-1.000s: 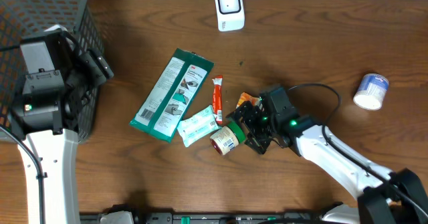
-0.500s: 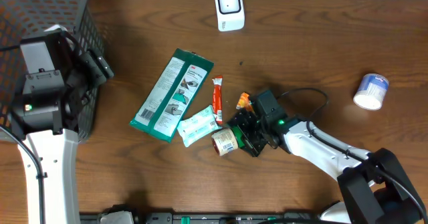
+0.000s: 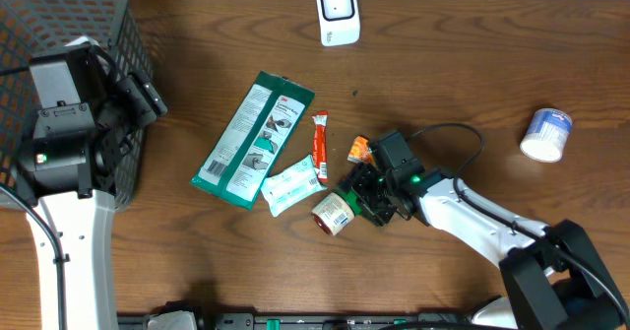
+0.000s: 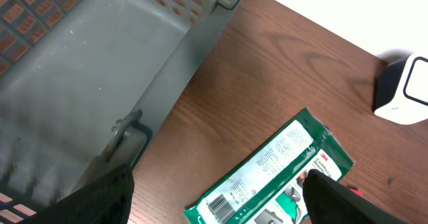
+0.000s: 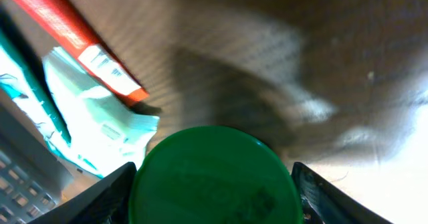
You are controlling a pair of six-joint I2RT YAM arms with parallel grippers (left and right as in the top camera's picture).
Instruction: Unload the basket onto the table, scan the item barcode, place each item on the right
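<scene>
— Where do we see the thing to scan?
— We see the small round jar with a green lid [image 3: 334,213] lying on its side on the brown wooden table [image 3: 443,64]. It is close to the middle, toward the near edge. A small white and teal packet [image 3: 290,184] lies just to its left.
— And the right gripper [image 3: 362,198]?
— We see it low down at the jar's lid end. In its own camera the jar [image 5: 214,177] shows its green lid between the two fingers [image 5: 100,197], one close on each side. We cannot tell if they squeeze it or only stand beside it.
— What about the left gripper [image 4: 219,190]?
— We see its fingers spread wide with nothing in them. It hangs at the left, by the edge of the grey plastic mesh basket [image 4: 100,70]. The long green and white flat packet [image 3: 254,138] lies on the table to its right.
— Where is the small white scanner box [image 3: 338,12]?
— At the far edge, well apart from the jar.
— What else do we see?
— A thin red stick packet [image 3: 320,145] and a little orange wrapper [image 3: 358,151] lie just beyond the jar. A white and blue round tub [image 3: 545,135] sits far to the right.
</scene>
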